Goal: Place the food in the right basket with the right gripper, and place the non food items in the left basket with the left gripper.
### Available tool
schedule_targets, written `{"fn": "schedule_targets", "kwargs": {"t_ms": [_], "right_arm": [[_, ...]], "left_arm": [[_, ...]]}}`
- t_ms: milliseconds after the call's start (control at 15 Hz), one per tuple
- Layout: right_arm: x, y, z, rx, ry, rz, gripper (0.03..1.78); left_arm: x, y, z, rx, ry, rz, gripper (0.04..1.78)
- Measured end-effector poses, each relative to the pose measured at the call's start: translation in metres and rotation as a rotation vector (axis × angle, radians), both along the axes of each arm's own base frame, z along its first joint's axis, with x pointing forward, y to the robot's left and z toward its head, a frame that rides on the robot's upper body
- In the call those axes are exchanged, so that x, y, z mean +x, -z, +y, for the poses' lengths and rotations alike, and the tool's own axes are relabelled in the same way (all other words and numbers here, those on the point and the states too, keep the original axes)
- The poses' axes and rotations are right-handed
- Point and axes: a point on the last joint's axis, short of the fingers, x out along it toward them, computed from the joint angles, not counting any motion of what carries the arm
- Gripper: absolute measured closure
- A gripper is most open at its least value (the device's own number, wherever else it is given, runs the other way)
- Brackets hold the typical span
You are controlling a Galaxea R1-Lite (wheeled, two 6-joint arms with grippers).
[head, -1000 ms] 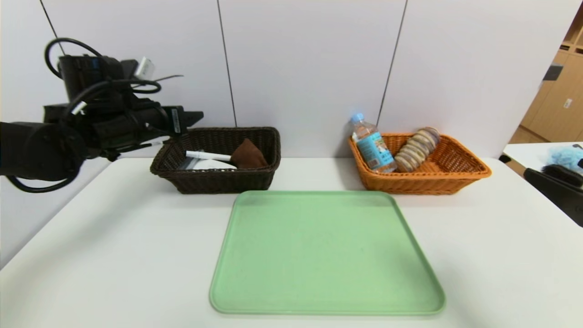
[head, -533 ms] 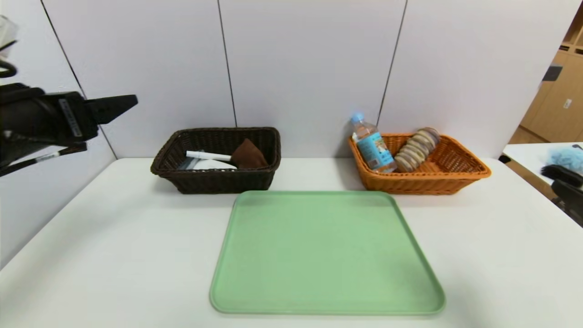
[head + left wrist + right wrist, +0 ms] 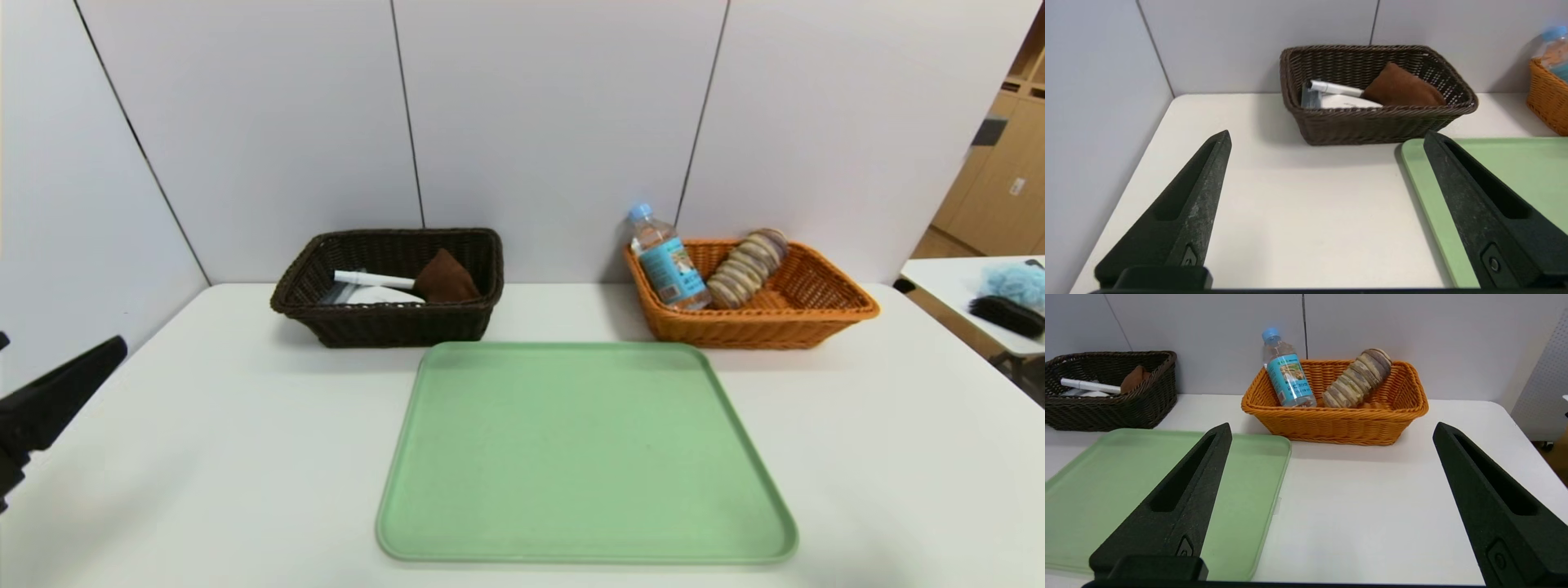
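Judging by the bare green tray (image 3: 584, 449), I think sorting is done: bottle (image 3: 665, 260) and biscuits (image 3: 747, 268) lie in the orange basket (image 3: 824, 314), pen (image 3: 371, 279) and brown pouch (image 3: 445, 278) in the dark basket (image 3: 384, 322). My left hand (image 3: 1327, 212) and right hand (image 3: 1331, 502) are both wide open, holding nothing, high over the bench (image 3: 204, 457)

The green tray (image 3: 585, 457) lies bare in the middle of the bench (image 3: 204, 457), with open room above it. At the back stand the dark basket (image 3: 392, 322) and the orange basket (image 3: 759, 327), with a gap between them. The water bottle (image 3: 665, 261) sticks up over the orange basket's rim.
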Motion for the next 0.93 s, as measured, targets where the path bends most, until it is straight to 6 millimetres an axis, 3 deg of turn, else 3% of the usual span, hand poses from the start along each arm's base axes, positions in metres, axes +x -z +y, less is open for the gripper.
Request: {"fn": "schedule_targets", "kwargs": {"t_ms": [267, 533, 933], "right_arm": [[-0.020, 0.022, -0.001, 0.032, 0.000, -0.004, 0.11], [-0.047, 0.047, 0.001, 0.069, -0.017, 0.012, 0.11], [-0.064, 0.037, 0.002, 0.139, -0.053, -0.023, 0.11]], "left_arm": [[-0.029, 0.039, 0.001, -0.047, -0.009, -0.036, 0.15], [-0.044, 0.057, 0.001, -0.055, -0.007, -0.045, 0.15], [-0.057, 0.065, 0.000, -0.053, 0.006, -0.040, 0.13]]}}
